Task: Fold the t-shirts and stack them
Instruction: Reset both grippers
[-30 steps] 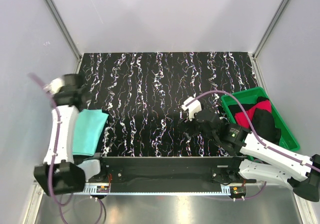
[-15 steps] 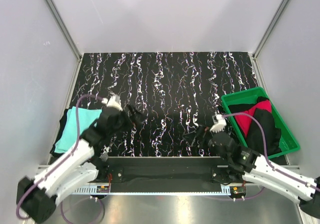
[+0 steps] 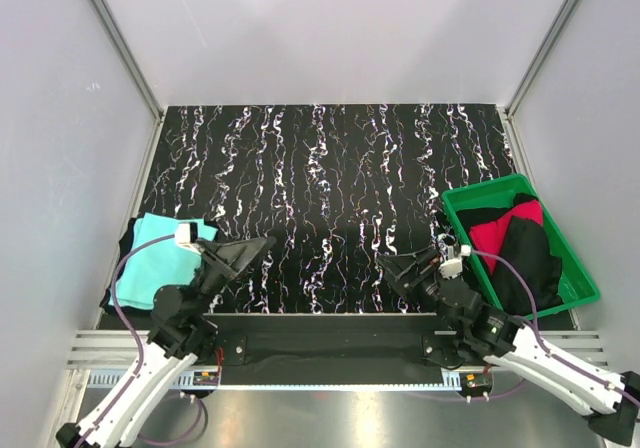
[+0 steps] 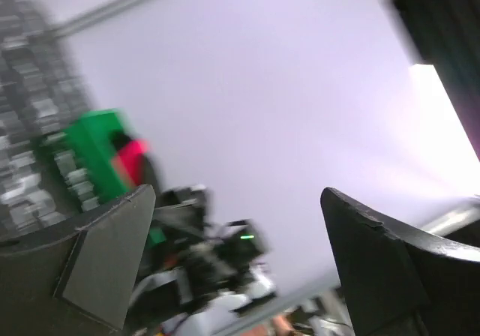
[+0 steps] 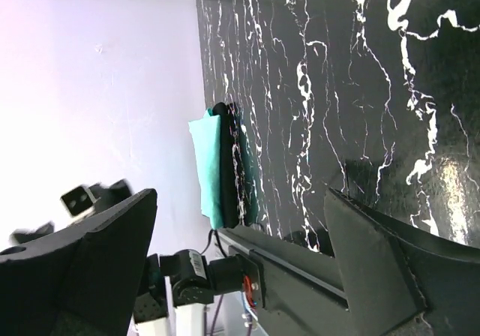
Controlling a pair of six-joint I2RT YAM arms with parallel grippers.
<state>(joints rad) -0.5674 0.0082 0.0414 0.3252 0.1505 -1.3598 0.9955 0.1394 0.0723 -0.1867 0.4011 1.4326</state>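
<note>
The turquoise t-shirt (image 3: 150, 268) is lying folded at the left near corner of the mat (image 3: 330, 168). It is resting on a black t-shirt (image 3: 124, 238), whose edge is showing beyond it on the left. From the right wrist view we are seeing this pair edge-on, so the fold lines are hard to read.

Well apart from them, the green tray (image 3: 485, 186) is sitting at the right edge of the mat. It is holding a red-pink t-shirt (image 3: 497, 230), bunched up among black cloth (image 3: 535, 260). We cannot tell how many black shirts are making up that heap, and part of the red-pink one is hiding under it.

The left gripper (image 3: 262, 248) is hovering high just beside the turquoise t-shirt, with its fingers spread apart and nothing between them. The right gripper (image 3: 395, 268) is hanging near the tray's left side, its fingers likewise wide apart and gripping nothing.

The left wrist view is coming through blurred. In it we are making out only a green and red smear, and one finger is cutting off the tray's lower part.
</note>
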